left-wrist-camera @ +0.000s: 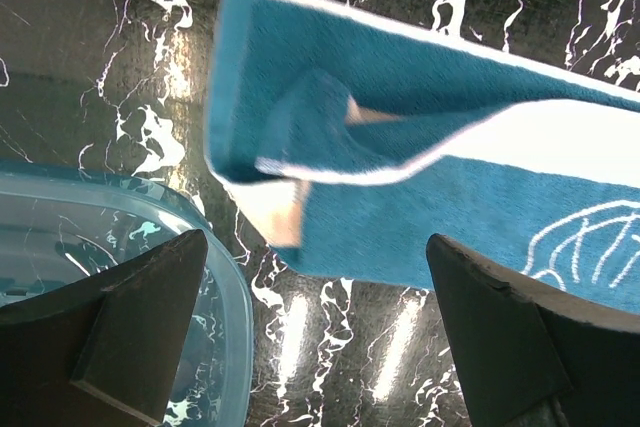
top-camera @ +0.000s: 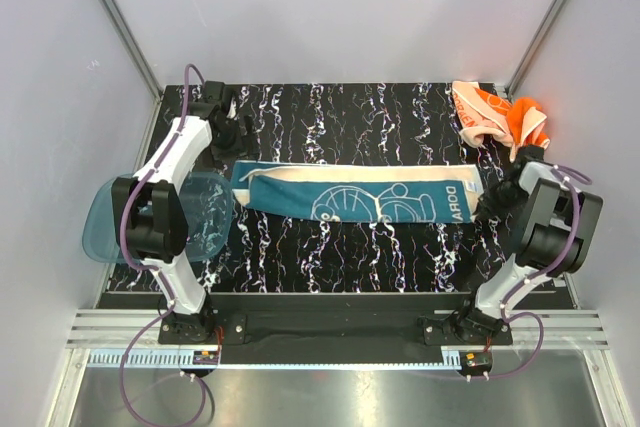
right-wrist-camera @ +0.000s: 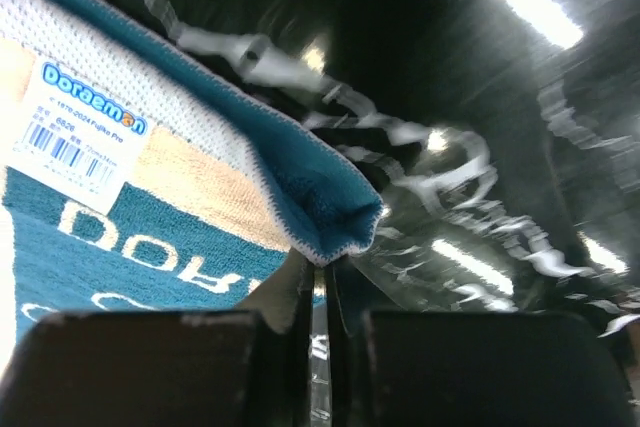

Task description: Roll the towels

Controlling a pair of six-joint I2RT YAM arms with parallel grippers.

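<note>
A long teal-blue cloth towel [top-camera: 360,197] [left-wrist-camera: 420,147] [right-wrist-camera: 150,237] with a cream reverse and white lettering is laid lengthwise across the black marbled table [top-camera: 350,257], with its far edge partly turned over. Its right end is held by the right hand [top-camera: 490,202] [right-wrist-camera: 320,292], whose fingers are seen pressed together on a folded corner of the fabric. The left hand [top-camera: 232,127] [left-wrist-camera: 315,242] is held wide apart above the towel's left end, with nothing gripped. A translucent blue plastic tray [top-camera: 100,222] [left-wrist-camera: 230,287] lies just beside that end. A crumpled orange cloth towel [top-camera: 500,117] is left at the far right corner, apart from both hands.

Only a thin tip of the corner appears to be caught, so it could be pulled out of the grip once rolling is begun. The left end is not pinned, so the whole towel could be dragged instead of rolled. The untidy flap at the left end could make the roll lopsided.

In the top view the right fingers are hidden under the arm. How much cloth lies between them cannot be judged. The table side of the right wrist view is blurred, and the tray is partly covered by the left arm.
</note>
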